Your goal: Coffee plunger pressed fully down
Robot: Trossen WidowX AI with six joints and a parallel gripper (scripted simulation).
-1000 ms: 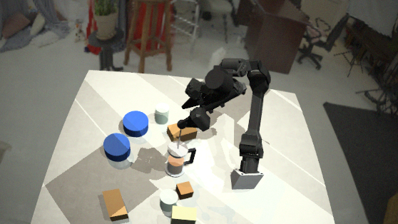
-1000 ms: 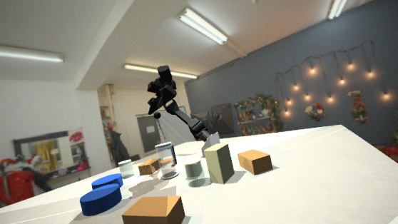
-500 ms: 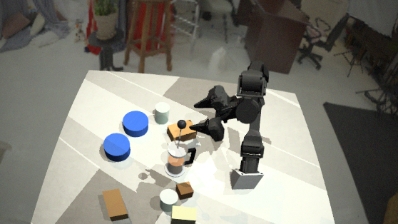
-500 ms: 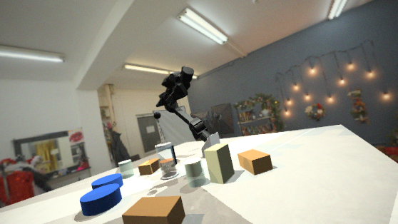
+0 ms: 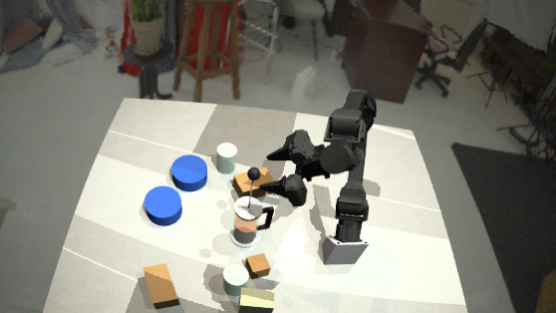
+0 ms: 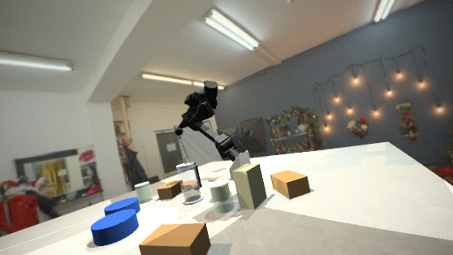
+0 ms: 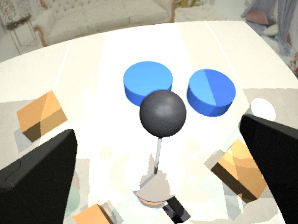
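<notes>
The glass coffee press [image 5: 245, 225] [image 6: 190, 184] stands upright on the table, its black handle toward the arm's side in the top view. Its plunger is up: a thin rod rises from the lid to the black round knob [image 5: 253, 173] [image 6: 179, 131] [image 7: 163, 113]. My gripper [image 5: 265, 171] [image 6: 182, 125] [image 7: 162, 130] is open wide and empty, up at about knob height. In the wrist view the knob appears between the two fingers; in the top view it shows just beyond the fingertips. The exact gap is hard to tell. The press's lower part is cut by glare in the wrist view.
Two blue discs [image 5: 189, 172] [image 5: 163, 205] lie beyond the press. An orange block [image 5: 249, 183] and a pale cylinder [image 5: 226, 158] stand behind it. A small orange block [image 5: 257, 265], another pale cylinder [image 5: 235, 279], a yellowish block [image 6: 251, 187] and a long orange block [image 5: 160, 284] are nearer.
</notes>
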